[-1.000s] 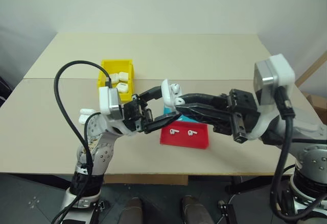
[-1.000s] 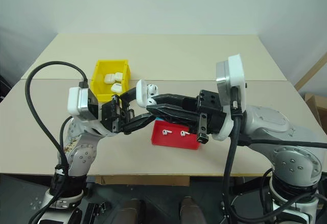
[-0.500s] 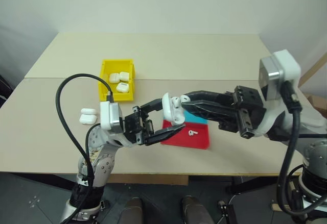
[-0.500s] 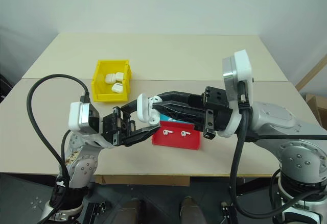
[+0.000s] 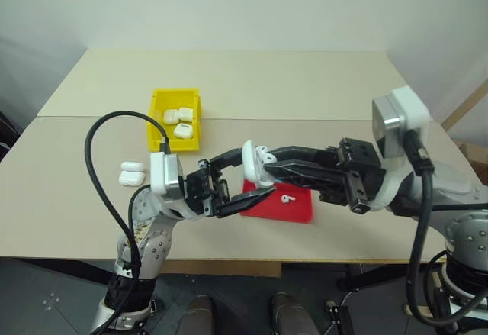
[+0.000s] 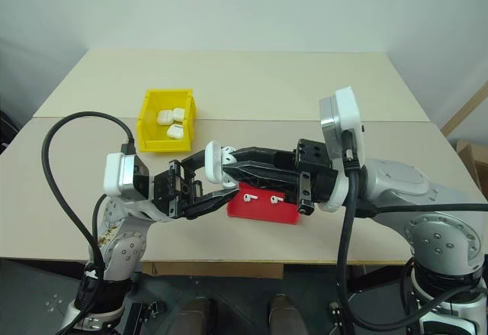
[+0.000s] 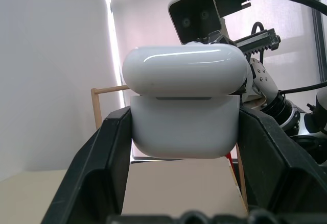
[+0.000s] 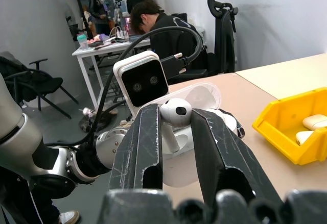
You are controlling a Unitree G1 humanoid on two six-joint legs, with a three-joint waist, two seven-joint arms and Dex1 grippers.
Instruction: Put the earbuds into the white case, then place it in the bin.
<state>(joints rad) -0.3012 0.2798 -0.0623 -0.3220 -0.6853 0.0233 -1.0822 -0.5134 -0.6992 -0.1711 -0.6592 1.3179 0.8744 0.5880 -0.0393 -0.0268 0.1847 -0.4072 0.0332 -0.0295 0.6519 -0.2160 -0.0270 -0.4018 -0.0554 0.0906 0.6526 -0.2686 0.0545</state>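
Mid-frame in the head views, both arms met above the table (image 5: 320, 83).

The left gripper (image 5: 245, 178) was clamped on the white case (image 5: 252, 164), fingers on its two flanks. It held the case raised and lid-open toward the other arm, likely so the cavity faced the incoming earbud. In the left wrist view the case (image 7: 184, 109) sat squarely between the black fingers (image 7: 97, 163), lid hinged up.

The right gripper (image 6: 227, 162) had closed narrow on one earbud (image 8: 175, 113), pinching it at the head with the stem pointing down toward the open case. That grip looked chosen to leave the stem free to slide into its socket. The earbud appeared to be at the case mouth; whether it was seated I cannot tell.

Lower centre, under the arms, a red tray (image 5: 293, 211) carried two loose earbuds (image 5: 287, 197), within short reach for the next pick.

Upper left, the yellow bin (image 5: 158, 125) already held several closed cases (image 5: 178, 116). One more case, lid open, lay on the table at the left, near the left arm.

Judgement: loading step under way with the second earbud, lid closing and drop into the bin still to come.
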